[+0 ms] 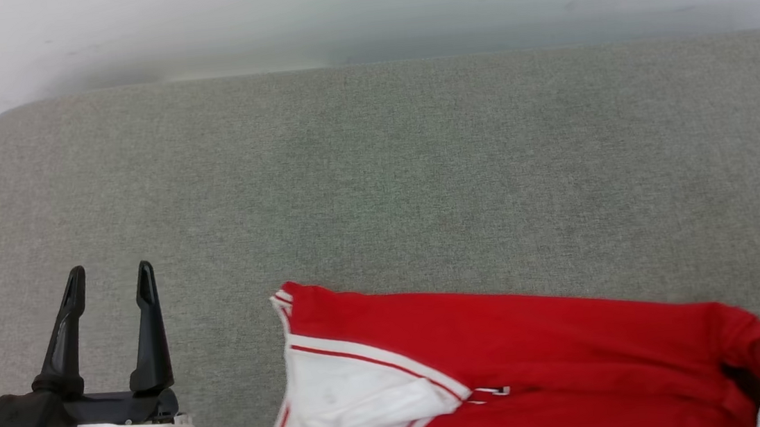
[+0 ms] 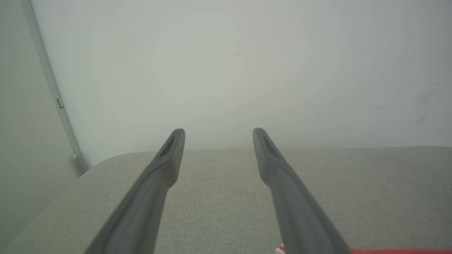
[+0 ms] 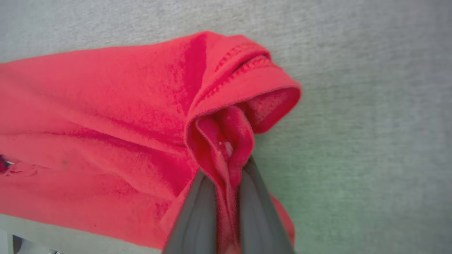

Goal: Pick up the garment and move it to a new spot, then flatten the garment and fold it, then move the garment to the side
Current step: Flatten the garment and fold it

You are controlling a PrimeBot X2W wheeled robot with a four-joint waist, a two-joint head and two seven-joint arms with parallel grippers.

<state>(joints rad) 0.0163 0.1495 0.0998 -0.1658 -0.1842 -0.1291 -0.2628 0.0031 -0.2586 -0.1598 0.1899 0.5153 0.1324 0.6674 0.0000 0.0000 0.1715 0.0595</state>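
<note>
One bunched edge of the garment (image 3: 106,106) sits pinched in the right gripper (image 3: 227,167); left gripper (image 1: 110,271) gapes empty.

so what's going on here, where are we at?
The right gripper is shut on a bunched fold of red fabric at one end of the garment. The rest of the garment lies on the grey cushion, with white lining showing at its other end. The left gripper is open and empty, over bare cushion beside it. Looks like the pick-up step.
</note>
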